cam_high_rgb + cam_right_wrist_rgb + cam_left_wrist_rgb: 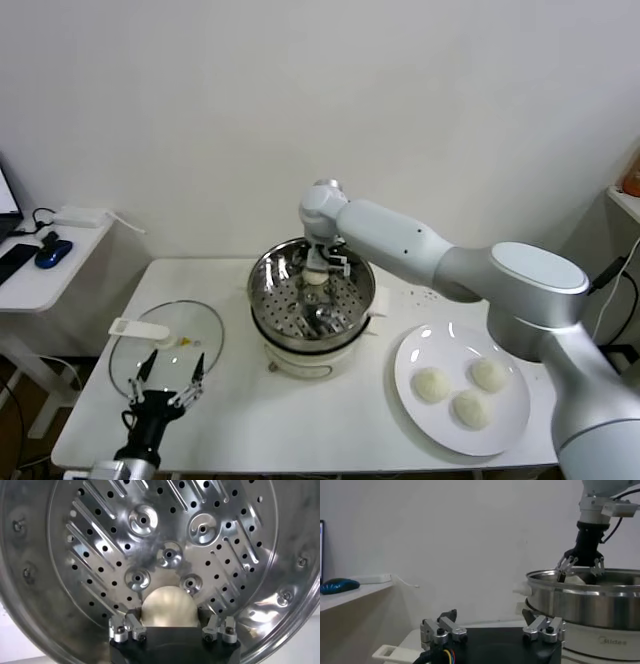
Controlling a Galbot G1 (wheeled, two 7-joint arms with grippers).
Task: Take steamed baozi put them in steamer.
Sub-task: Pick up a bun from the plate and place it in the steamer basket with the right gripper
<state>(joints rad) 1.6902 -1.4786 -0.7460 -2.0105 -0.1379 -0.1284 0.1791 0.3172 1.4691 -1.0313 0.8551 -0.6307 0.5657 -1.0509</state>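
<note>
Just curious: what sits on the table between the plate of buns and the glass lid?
In the head view, the steamer stands between the plate and glass lid.

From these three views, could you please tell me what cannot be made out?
- Right tool: head view too small, right wrist view shows the baozi between its fingers, contact unclear.
- Whether that baozi touches the steamer floor: not visible.
- Left tool: its arm is cut off by the head view's bottom edge.
</note>
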